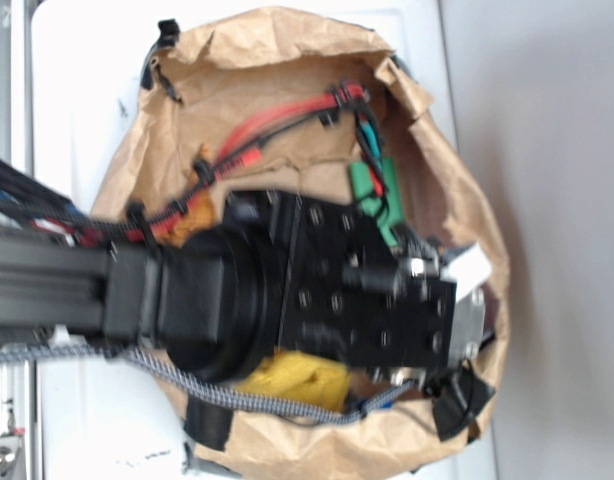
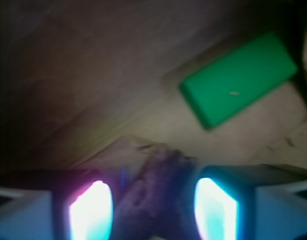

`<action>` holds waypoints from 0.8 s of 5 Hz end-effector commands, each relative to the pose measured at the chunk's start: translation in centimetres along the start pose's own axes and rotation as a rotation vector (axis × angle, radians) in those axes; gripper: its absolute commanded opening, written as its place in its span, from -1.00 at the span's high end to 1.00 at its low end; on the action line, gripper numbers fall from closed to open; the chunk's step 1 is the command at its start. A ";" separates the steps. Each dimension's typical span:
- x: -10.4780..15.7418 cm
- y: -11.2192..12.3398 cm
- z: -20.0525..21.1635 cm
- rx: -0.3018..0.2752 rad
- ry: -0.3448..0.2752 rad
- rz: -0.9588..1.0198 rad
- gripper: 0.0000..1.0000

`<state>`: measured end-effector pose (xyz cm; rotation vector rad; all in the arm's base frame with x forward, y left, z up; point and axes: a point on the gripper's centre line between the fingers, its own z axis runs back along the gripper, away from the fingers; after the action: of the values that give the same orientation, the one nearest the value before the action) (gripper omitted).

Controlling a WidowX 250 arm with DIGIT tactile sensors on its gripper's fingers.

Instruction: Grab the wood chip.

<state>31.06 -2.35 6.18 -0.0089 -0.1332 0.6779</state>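
In the wrist view the wood chip [image 2: 158,192], dark brown and rough, fills the gap between my two glowing finger pads [image 2: 93,212]. My gripper [image 2: 154,210] is shut on the chip, which touches both pads as far as the blur shows. The chip lies on crumpled brown paper. In the exterior view my gripper [image 1: 465,322] hangs low at the right of the paper-lined area, and its black body hides the chip.
A green block [image 2: 239,77] lies just beyond the chip to the upper right, partly seen in the exterior view [image 1: 372,190]. A yellow object [image 1: 292,378] and an orange-tan thing [image 1: 192,215] flank the arm. Raised brown paper walls [image 1: 277,40] ring everything.
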 end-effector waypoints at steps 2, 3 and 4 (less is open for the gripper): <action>1.1 -0.6 1.2 -0.080 -0.013 0.128 -1.00; 0.5 -1.2 0.4 -0.077 -0.008 0.124 -1.00; 0.0 -2.1 -0.8 -0.068 0.005 0.103 -1.00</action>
<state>31.74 -3.26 4.31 -0.0403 -0.1130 0.7942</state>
